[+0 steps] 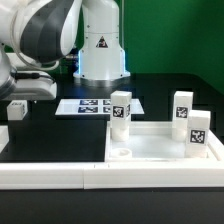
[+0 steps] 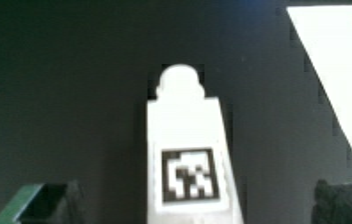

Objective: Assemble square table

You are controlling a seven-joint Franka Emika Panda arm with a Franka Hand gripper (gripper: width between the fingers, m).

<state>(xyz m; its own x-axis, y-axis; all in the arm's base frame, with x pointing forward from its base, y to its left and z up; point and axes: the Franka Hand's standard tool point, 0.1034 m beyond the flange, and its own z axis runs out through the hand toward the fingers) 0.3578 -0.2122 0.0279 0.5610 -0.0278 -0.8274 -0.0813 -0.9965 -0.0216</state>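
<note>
The claw [image 2: 191,200] gapes wide, holding nothing — a white leg [image 2: 187,140] lies between its fingers. Tabletop [image 1: 160,145] and more legs [image 1: 121,110] sit well apart on the desk [image 1: 50,135].

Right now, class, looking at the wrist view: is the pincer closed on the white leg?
No: the pincer stands wide open, its fingertips well apart from the white leg lying between them.

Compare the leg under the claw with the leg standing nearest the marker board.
Pose: the leg under the claw lies flat on the dark table; the leg by the marker board stands upright.
Place: the lying leg is far to the exterior view's left, apart from the slab; the upright leg is near the middle.
Claw: the open claw straddles the lying leg only.
Both are white and tagged.
</note>
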